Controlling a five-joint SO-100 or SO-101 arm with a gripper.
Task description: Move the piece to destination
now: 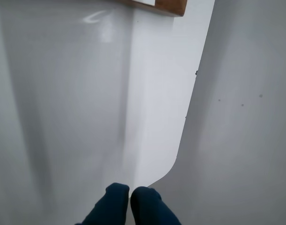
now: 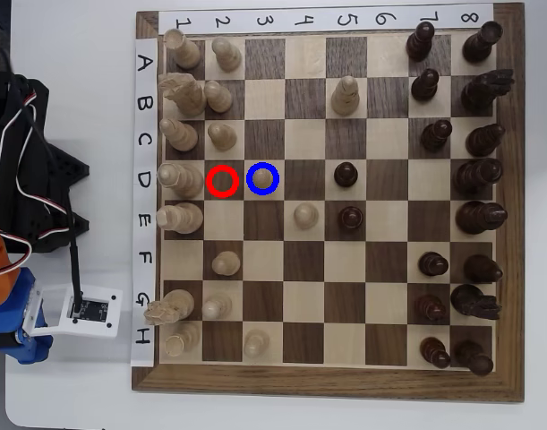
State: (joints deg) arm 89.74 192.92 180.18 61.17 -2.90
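Dark blue fingertips (image 1: 117,204) fill the near edge of the wrist view; the gripper (image 1: 129,200) is closed, its two tips nearly touching and holding nothing. Under them lies the white table (image 1: 63,117), with one corner of the board's wooden frame at the far edge.

In the overhead view the wooden chessboard (image 2: 331,387) takes up most of the scene, with white label strips carrying numbers along its far side and letters down its left side. The robot arm (image 2: 27,170), black with loose wires, an orange part and blue parts, sits folded on the table to the left of the board, well apart from every piece; its white camera module (image 2: 81,309) lies just beside the letter strip.

Pale pieces (image 2: 179,175) stand along the board's left files, and dark brown pieces (image 2: 474,175) along its right files. A few have advanced: a taller pale piece (image 2: 346,94) in column 5, a pale pawn (image 2: 303,215) in column 4, and two dark pawns (image 2: 346,174) in column 5.

The red ring (image 2: 222,167) marks a dark square in row D that looks bare. Just to its right, the blue ring (image 2: 263,165) marks the destination (image 2: 249,195), a light square. The piece (image 2: 263,179), a small pale pawn, stands inside the blue ring.
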